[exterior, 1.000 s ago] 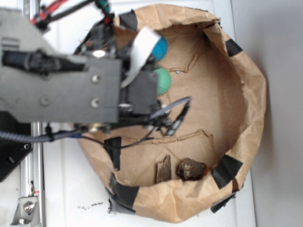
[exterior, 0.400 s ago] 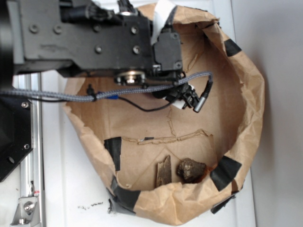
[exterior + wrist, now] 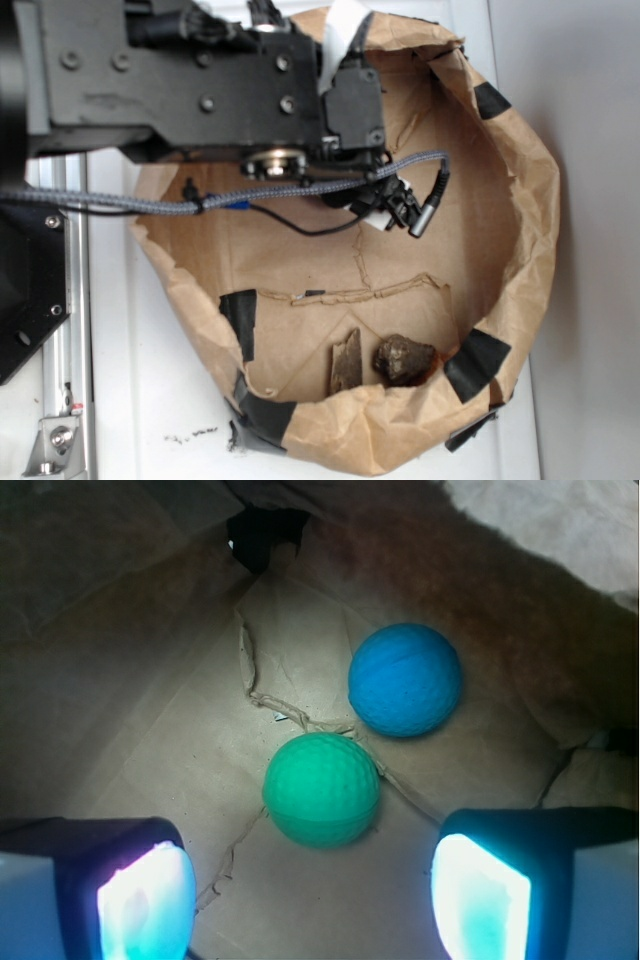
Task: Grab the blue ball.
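Gripper [image 3: 315,895] hangs wide open and empty inside the brown paper bag [image 3: 520,200], its lit fingers [image 3: 145,900] spread apart. Between and just beyond them sits the green ball [image 3: 321,789]; the blue ball [image 3: 405,679] lies just past it, nearly touching, against the bag's wall.

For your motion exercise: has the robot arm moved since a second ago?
Yes. The arm has shifted up the exterior picture, toward the paper bag's top edge, now covering both balls.

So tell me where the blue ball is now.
Wrist view, upper right of centre: the blue ball lies on the paper floor, just beyond the green ball.
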Robot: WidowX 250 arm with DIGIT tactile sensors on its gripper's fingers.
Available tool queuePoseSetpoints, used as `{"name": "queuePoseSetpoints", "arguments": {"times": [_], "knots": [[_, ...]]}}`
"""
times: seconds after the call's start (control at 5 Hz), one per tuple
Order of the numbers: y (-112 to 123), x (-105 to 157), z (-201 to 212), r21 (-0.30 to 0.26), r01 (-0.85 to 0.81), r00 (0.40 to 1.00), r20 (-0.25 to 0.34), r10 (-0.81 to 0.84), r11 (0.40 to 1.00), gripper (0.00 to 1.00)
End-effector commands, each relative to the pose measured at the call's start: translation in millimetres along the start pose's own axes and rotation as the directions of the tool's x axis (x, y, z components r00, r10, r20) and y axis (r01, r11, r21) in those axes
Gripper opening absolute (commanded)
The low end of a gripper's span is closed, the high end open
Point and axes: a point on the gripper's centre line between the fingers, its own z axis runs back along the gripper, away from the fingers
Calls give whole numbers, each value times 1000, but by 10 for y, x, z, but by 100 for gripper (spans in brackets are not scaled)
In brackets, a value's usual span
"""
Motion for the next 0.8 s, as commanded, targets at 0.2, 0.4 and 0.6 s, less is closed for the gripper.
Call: {"name": "queuePoseSetpoints", "arguments": {"times": [0.2, 0.4, 0.6], "knots": [[-247, 359, -16, -31, -219, 973, 67, 220, 975, 100], [-247, 409, -49, -12, -243, 967, 80, 243, 970, 100], [-142, 421, -115, 6, -244, 963, 116, 242, 970, 100]]}}
